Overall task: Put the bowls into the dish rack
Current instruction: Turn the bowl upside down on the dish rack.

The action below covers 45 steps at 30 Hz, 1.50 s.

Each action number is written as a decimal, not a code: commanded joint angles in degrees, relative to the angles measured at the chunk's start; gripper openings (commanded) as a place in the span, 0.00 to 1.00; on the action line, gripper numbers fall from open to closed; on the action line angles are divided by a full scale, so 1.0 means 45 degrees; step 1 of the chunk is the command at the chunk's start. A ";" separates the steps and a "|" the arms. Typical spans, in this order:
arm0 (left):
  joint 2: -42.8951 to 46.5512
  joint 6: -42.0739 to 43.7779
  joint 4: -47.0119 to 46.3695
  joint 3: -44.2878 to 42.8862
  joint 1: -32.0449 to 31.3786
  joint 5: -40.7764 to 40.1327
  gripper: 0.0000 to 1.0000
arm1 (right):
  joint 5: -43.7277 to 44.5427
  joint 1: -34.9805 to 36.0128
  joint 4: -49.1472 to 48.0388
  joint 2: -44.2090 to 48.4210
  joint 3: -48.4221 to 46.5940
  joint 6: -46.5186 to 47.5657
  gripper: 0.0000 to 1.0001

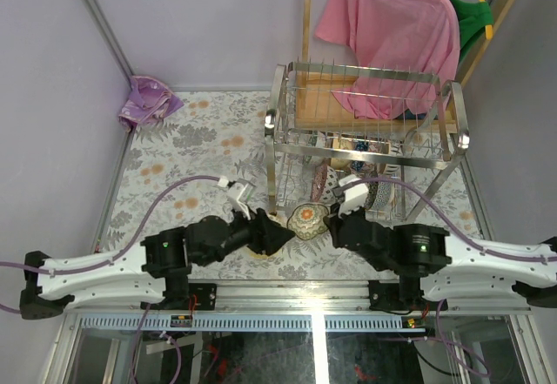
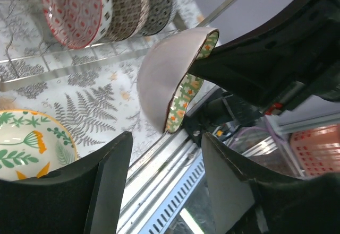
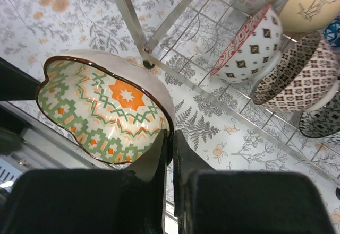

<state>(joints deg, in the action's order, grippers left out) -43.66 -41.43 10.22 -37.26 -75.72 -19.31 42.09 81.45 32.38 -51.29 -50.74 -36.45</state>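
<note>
- Dish rack (image 1: pixel 374 73) stands at the far side of the flowery table (image 1: pixel 191 158). It is shiny wire with two floors and rows of little prongs, so bowls can stand on their sides.
- Pink shirt (image 1: pixel 392 27) hangs behind the rack. It has nothing to do with the job.
- Right gripper (image 3: pixel 170 138) is squeezed tight on the rim of the green and orange bowl (image 3: pixel 106 112). I think it pinches the rim so the bowl can be tipped on its edge and slid in between the prongs.
- Left gripper (image 2: pixel 167 159) is partly open with nothing in it. Its fingers point at the plain outside of the same bowl, close but not touching. I cannot tell if it means to help.
- The green and orange bowl hangs in the air between the two grippers. It is just in front of the rack, by a corner post, and not in the rack yet.
- Racked bowls (image 3: pixel 244 48) stand on edge in a row on the bottom floor, close together. That way many fit, and I guess water can run off.
- Leaf bowl (image 2: pixel 26 144), yellow rimmed with green leaves, shows low beside the left gripper's finger. It is outside the rack, on the table I think, and looks like it is waiting for its turn.
- Writing: I see no words, brands or labels that can be read.
</note>
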 commanded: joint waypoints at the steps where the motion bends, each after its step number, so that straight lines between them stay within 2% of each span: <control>1: 0.1597 0.0429 -0.0400 -0.0520 -0.0058 0.0431 0.54 | 0.0728 0.0083 0.0242 0.1642 -0.0801 0.0179 0.00; 9: 0.2258 0.0593 0.1316 -0.1420 -0.0044 -0.0141 0.54 | 0.2013 0.0084 0.1283 0.1774 -0.4975 0.2901 0.00; 17: 0.1836 0.0469 0.1514 -0.1475 -0.0031 -0.0177 0.53 | 0.3802 0.0074 -0.1444 0.0203 -0.8316 0.7947 0.00; 21: 0.2027 0.0346 0.1570 -0.1281 -0.0048 -0.0182 0.53 | 0.5397 0.0083 -0.4872 -0.0793 -0.8672 1.2604 0.00; 25: 0.2223 0.0218 0.1864 -0.1254 -0.0058 -0.0200 0.52 | 0.6354 -0.0001 -1.2035 -0.1661 -0.7359 1.9615 0.00; 26: 0.2280 0.0195 0.2040 -0.1284 -0.0049 -0.0241 0.52 | 0.6341 -0.0227 -1.3477 -0.2037 -0.7316 2.1094 0.00; 27: 0.2349 0.0158 0.2123 -0.1295 -0.0055 -0.0250 0.52 | 0.6169 -0.0639 -1.4053 -0.2421 -0.7432 2.1730 0.00; 32: 0.3299 -0.0087 0.2595 -0.1016 -0.0054 -0.0222 0.50 | 0.4826 -0.3632 -1.0919 -0.4696 -0.9163 2.0103 0.00; 35: 0.3558 0.0013 0.3172 -0.0963 -0.0036 -0.0566 0.50 | 0.5031 -0.4589 -1.0454 -0.6136 -1.0108 2.1534 0.00; 37: 0.3474 0.0010 0.3643 -0.0978 -0.0045 -0.0781 0.50 | 0.5335 -0.4866 -1.1354 -0.6469 -0.9794 2.2948 0.00; 40: 0.3610 -0.0011 0.3741 -0.0881 -0.0047 -0.0746 0.50 | 0.6090 -0.5384 -1.0575 -0.6946 -1.0015 2.3213 0.00; 42: 0.3871 0.0052 0.3670 -0.0809 -0.0044 -0.0720 0.50 | 0.6168 -0.5606 -1.1126 -0.6881 -0.9373 2.4093 0.00; 45: 0.4234 0.0100 0.3861 -0.0761 -0.0047 -0.0842 0.50 | 0.6196 -0.5958 -1.0754 -0.6880 -0.9006 2.4159 0.00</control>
<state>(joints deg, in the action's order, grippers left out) -27.16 -41.41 26.00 -41.23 -75.72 -21.93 71.11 56.60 -20.05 -84.55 -91.31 52.73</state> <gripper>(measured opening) 0.499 0.037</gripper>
